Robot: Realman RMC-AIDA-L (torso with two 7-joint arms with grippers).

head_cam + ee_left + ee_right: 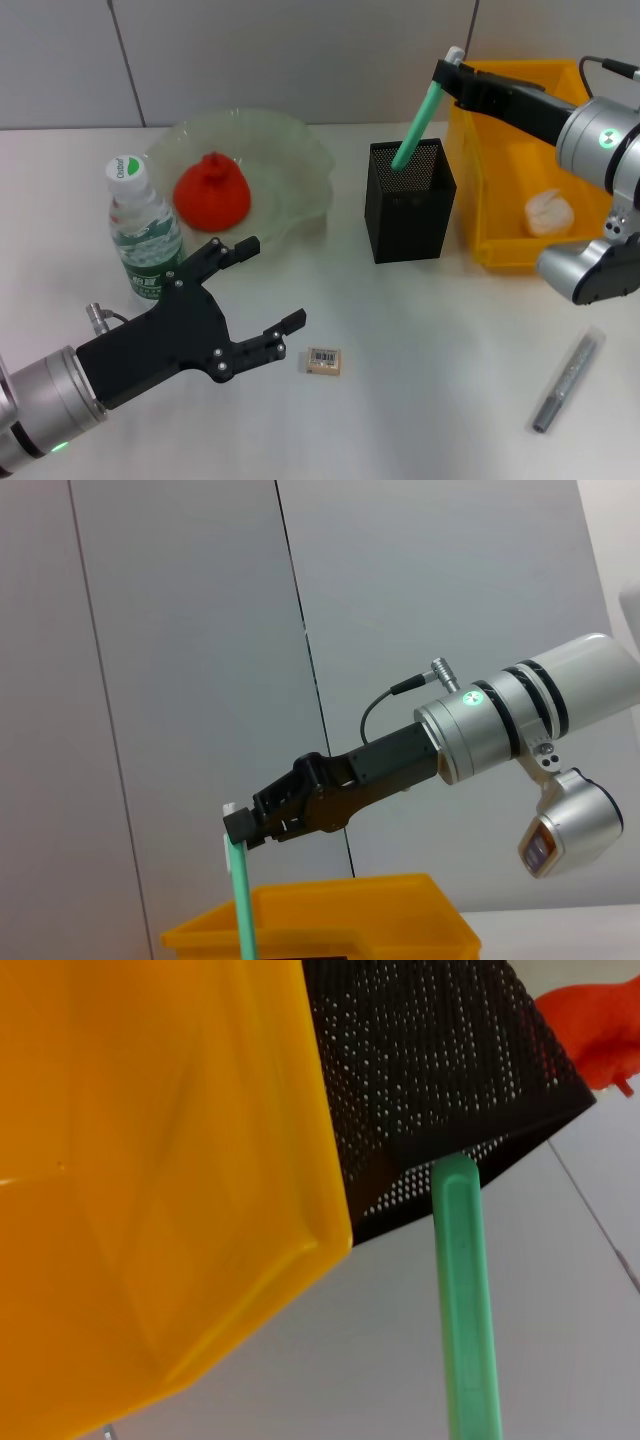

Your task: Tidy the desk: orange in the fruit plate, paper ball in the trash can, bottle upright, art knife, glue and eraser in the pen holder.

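Slim green art knife [418,127], tilted

A red-orange orange [211,192] is sitting in the pale-green fruit plate [300,150]; a mint-green art knife [417,125] is leaning into the black mesh pen holder [408,205] beside the yellow trash can [490,200].

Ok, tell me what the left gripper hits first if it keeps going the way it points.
Probably nothing close: the open left gripper points between the fruit plate and the eraser, toward the pen holder, though depth is unclear.
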